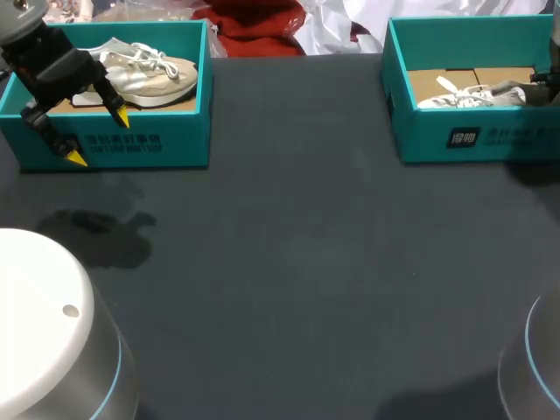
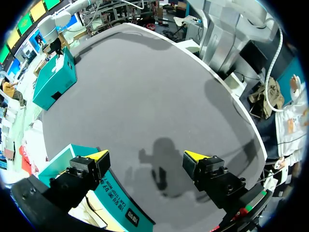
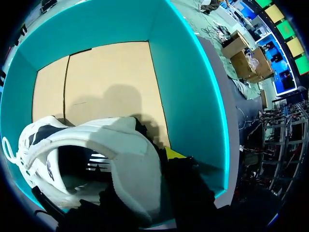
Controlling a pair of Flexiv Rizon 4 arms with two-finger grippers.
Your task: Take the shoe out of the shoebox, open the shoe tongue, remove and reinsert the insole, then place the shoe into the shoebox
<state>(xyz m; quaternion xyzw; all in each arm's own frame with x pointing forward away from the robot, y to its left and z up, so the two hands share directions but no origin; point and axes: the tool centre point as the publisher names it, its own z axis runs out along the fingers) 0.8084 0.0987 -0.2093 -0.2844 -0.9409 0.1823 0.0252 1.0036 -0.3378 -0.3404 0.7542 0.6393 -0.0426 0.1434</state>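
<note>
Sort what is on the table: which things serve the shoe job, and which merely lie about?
In the job: right shoebox, white shoe in it, right gripper at its heel.
Lying about, it seems: left shoebox, beige shoe in it, untouched; left gripper open over its front wall.

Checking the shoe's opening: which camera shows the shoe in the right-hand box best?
The right wrist view: the shoe fills it, heel collar and dark opening plain, inside the teal box. The head view shows it small and side-on. The left wrist view shows only that box far off, the shoe tiny in it.
</note>
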